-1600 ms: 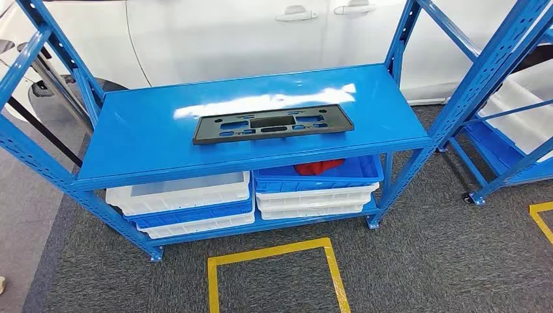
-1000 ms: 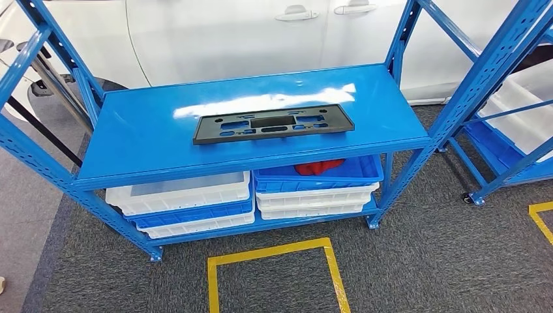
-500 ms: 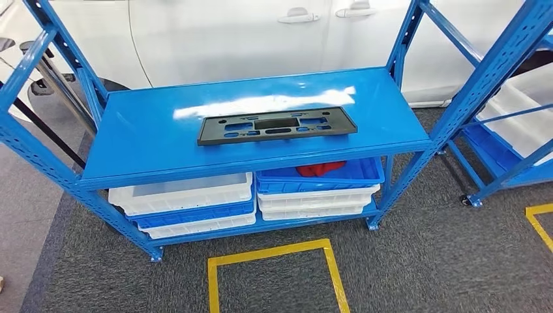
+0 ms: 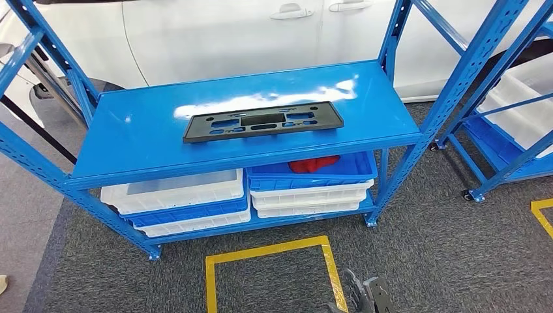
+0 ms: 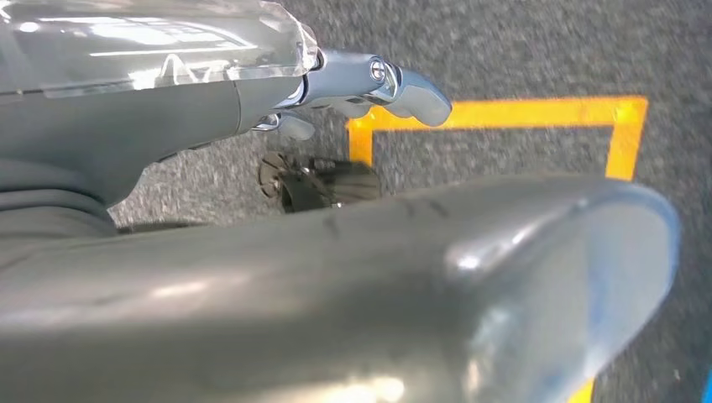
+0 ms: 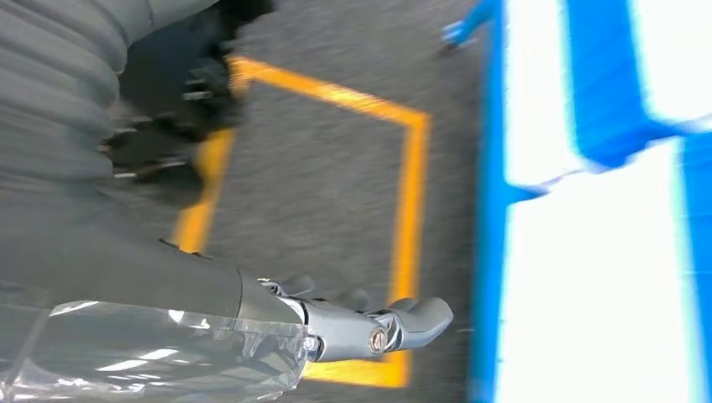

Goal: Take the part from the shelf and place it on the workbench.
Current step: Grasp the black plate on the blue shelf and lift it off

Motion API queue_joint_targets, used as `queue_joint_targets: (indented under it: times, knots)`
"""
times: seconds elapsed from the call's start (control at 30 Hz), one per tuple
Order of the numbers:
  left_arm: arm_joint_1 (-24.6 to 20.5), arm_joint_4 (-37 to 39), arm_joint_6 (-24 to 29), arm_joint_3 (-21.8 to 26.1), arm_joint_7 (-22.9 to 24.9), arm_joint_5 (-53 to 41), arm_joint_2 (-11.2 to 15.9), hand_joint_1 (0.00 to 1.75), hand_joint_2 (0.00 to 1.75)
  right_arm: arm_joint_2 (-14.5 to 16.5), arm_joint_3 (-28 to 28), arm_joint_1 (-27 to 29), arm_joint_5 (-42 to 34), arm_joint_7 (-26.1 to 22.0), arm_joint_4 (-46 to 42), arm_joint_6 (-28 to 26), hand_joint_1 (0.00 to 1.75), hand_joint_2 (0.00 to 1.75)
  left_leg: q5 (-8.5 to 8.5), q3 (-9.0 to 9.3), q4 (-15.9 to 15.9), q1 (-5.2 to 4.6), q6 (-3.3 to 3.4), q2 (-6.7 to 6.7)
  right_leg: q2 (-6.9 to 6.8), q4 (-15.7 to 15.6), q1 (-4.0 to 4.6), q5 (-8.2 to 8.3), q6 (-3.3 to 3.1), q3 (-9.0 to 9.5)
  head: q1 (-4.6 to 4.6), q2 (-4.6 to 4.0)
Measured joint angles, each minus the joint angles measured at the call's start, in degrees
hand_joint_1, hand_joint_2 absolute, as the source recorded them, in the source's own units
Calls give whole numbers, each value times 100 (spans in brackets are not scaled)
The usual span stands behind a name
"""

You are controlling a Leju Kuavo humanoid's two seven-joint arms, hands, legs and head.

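Now we are finding the part (image 4: 263,121) lying flat mid-shelf (image 4: 130,140), long axis running along the front edge, well ahead of and above our right hand (image 4: 365,295), the nearer one. Wrist views are showing both hands, left hand (image 5: 369,84) included, empty, fingers loosely curled over carpet.

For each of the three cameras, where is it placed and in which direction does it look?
Head view: high on the body, looking forward and down at the blue shelf with the black part; the right hand shows at the lower edge.
Left wrist view: behind the left hand, facing the carpet.
Right wrist view: behind the right hand, facing carpet and shelf.
Shared by all: the yellow floor square.
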Motion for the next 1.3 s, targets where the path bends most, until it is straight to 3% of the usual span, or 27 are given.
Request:
queue_joint_targets:
  times: [0.07,0.1,0.13,0.17,0.2,0.23,0.3,0.43,0.5,0.6,0.63,0.67,0.7,0.77,0.83,0.93,1.0,1.1,1.13,1.17,1.2,1.3]
  knots:
    - [-18,19,46,-25,9,-1,-6,0,0,8,194,141,-719,-82,-411,372,0,0,-414,-350,791,-4,-9,28,-40,2,29,2,-27,-17,0,0]
    - [-21,31,86,-34,43,-2,-7,0,0,8,407,249,-1307,-88,-818,593,0,0,-544,-506,1138,-8,-4,33,-59,4,48,2,-34,-23,0,0]
    - [-14,44,131,-42,85,-1,-7,0,0,-5,684,343,-1922,-89,-1311,767,0,0,-562,-577,1305,-13,14,36,-65,6,66,3,-39,-28,0,0]
    - [-5,57,179,-48,126,-1,-6,0,0,-34,1001,395,-2467,-89,-1822,875,0,0,-466,-539,1243,-23,44,39,-58,6,81,5,-44,-29,0,0]
    - [1,67,222,-53,160,0,-1,0,0,-73,1303,413,-2908,-88,-2314,930,0,0,-282,-403,973,-39,86,42,-46,7,94,7,-47,-23,0,0]
    - [3,76,264,-55,185,1,17,0,0,-127,1608,398,-3258,-85,-2823,948,0,0,-62,-204,563,-63,143,50,-35,6,101,8,-48,-15,0,0]
    - [-9,98,343,-54,229,-4,75,0,0,-206,2158,315,-3766,-82,-3763,1003,0,0,190,101,-114,-121,240,82,-21,15,123,13,-26,-23,0,0]
    - [-19,130,471,-44,371,-9,184,0,0,-255,3233,93,-4514,-27,-5438,1345,0,175,256,160,-390,-158,306,80,-22,20,107,32,103,-75,0,0]
    - [2,142,490,-44,399,-1,221,0,0,-257,3726,-13,-5042,144,-6121,1755,0,175,312,188,-470,-128,352,73,-29,269,110,-151,150,-183,1,0]
    - [3,145,451,-50,390,5,255,0,0,-257,4667,-198,-5748,359,-6997,2013,0,175,329,182,-491,-128,383,75,-30,1323,100,-676,180,-676,2,0]
    - [-3,146,437,-59,386,3,258,0,0,-258,4946,-239,-5823,343,-7228,1870,0,175,326,183,-488,-132,387,70,-31,1560,95,-728,189,-788,1,0]
    - [-7,146,432,-75,378,3,261,0,0,-268,5166,-279,-5851,314,-7431,1678,0,175,321,186,-483,-134,388,61,-31,1594,92,-668,192,-807,1,0]
    - [-9,146,434,-95,362,3,266,0,0,-287,5323,-328,-5863,284,-7605,1462,0,175,315,194,-476,-135,387,50,-31,1406,91,-507,187,-721,1,0]
    - [-11,145,442,-136,320,3,278,0,0,-356,5452,-441,-5863,238,-7844,1080,0,175,296,205,-459,-138,369,29,-30,627,102,-103,135,-358,1,0]
    - [-19,145,446,-164,291,3,297,0,0,-435,5502,-521,-5863,203,-7973,898,0,175,276,184,-427,-153,325,22,-28,64,130,86,75,-122,1,0]
    - [-32,149,446,-184,280,3,345,0,0,-510,5575,-557,-5858,150,-8074,853,0,175,260,158,-414,-148,233,31,-20,-66,141,109,7,-101,1,0]
    - [-44,152,452,-192,276,3,369,0,0,-546,5610,-583,-5782,123,-8122,761,0,175,122,90,-231,-140,170,40,-34,-114,109,129,-40,-73,1,0]
    - [-45,154,459,-195,271,1,408,0,0,-576,5651,-589,-5473,91,-8153,460,0,175,-364,-369,759,-91,82,47,-56,-128,94,130,-64,-60,0,0]
    - [-41,156,458,-194,271,0,423,0,0,-590,5671,-585,-5361,84,-8153,353,0,175,-443,-510,1043,-71,58,48,-58,-125,93,128,-64,-60,0,0]
    - [-37,160,458,-194,272,0,440,0,0,-608,5695,-584,-5252,94,-8153,229,0,175,-412,-569,1139,-54,40,49,-58,-122,90,124,-60,-59,0,0]
    - [-35,164,459,-193,275,0,456,0,0,-624,5721,-585,-5176,118,-8153,114,0,175,-269,-516,999,-37,29,51,-56,-116,85,119,-52,-54,0,0]
    - [-40,169,470,-189,289,0,500,0,0,-665,5823,-612,-4903,257,-8141,-363,0,175,247,-31,-65,-19,45,53,-49,-86,73,83,18,-32,0,0]
